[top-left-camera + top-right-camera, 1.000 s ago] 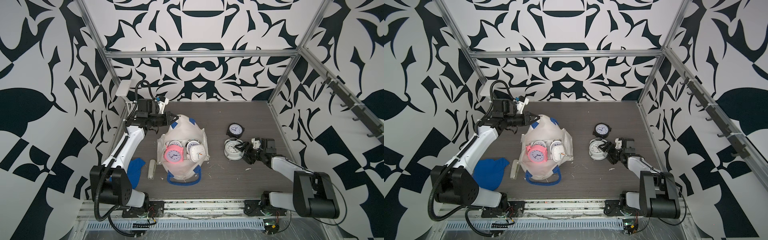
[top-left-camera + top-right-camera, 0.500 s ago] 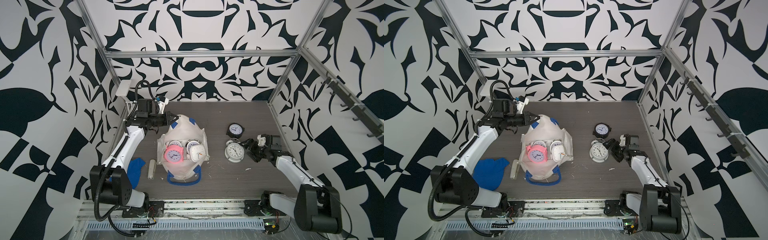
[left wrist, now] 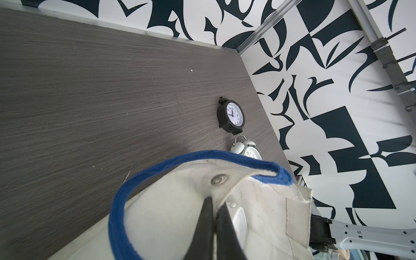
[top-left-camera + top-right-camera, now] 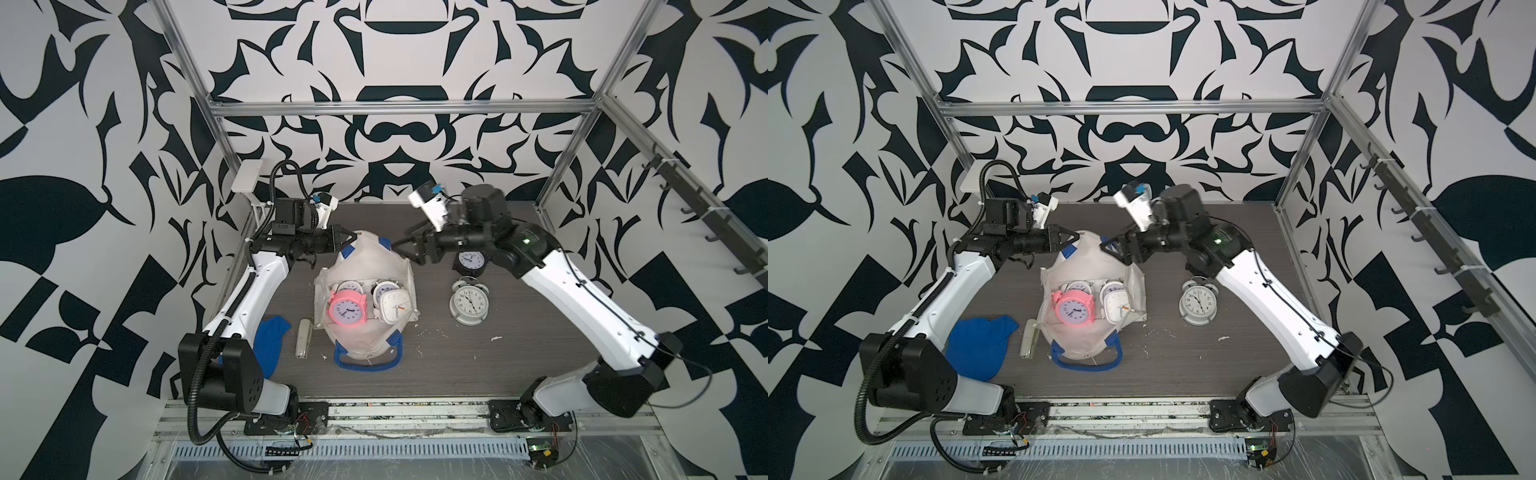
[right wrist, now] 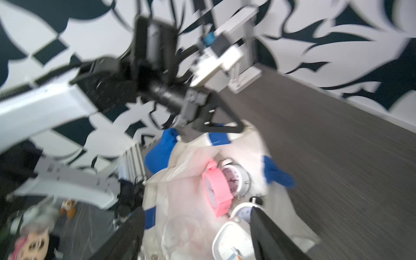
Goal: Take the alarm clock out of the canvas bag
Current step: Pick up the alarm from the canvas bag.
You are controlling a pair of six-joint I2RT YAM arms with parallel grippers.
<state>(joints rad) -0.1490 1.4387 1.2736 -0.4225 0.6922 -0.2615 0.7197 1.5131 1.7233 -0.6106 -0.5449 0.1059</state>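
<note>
**Both top views.** Bag (image 4: 365, 257) (image 4: 1090, 259): lies open mid-table (image 4: 519, 353) (image 4: 1183, 365), mouth up, near handle (image 4: 365, 368) (image 4: 1088, 365) flat on the wood. Holds a pink clock (image 4: 347, 308) (image 4: 1073, 308) face up, a small gap from a square clock (image 4: 395, 309) (image 4: 1116, 306) beside it. Also holds round clocks (image 4: 384, 287) (image 4: 1077, 286), partly hidden behind those two.

Left gripper (image 4: 353, 237) (image 4: 1076, 237): reaches in level from the left and meets the bag's far rim, tips together.

Right gripper (image 4: 405, 249) (image 4: 1111, 251): hangs over the bag's far right corner, fingers apart, nothing between them.

Right of the bag, well apart from it: a bell clock (image 4: 469, 305) (image 4: 1197, 303), face up. Just beyond it, in a top view: a black clock (image 4: 471, 262), partly under the right arm.

Left of the bag: a stapler (image 4: 304, 337) (image 4: 1030, 338) just beside it, then a blue cloth (image 4: 270, 340) (image 4: 980, 345).

**Left wrist.** Shows the left gripper (image 3: 215, 220) clamped on the bag (image 3: 171, 213) rim, next to a metal snap (image 3: 218, 180), with canvas pinched between the closed tips. Far handle (image 3: 157, 166): arches free around the grip. Beyond, on bare wood: the black clock (image 3: 230, 117), and the bell clock (image 3: 246, 149) half hidden by that handle.

**Right wrist.** Blurred. Right gripper (image 5: 195, 210): fingers spread wide over the bag (image 5: 281, 213) mouth, holding nothing. Seen between them: the pink clock (image 5: 216, 189), a round clock behind it, and the square clock (image 5: 231, 243) nearest the camera. Across the bag: the left gripper (image 5: 236, 129) at the rim.
</note>
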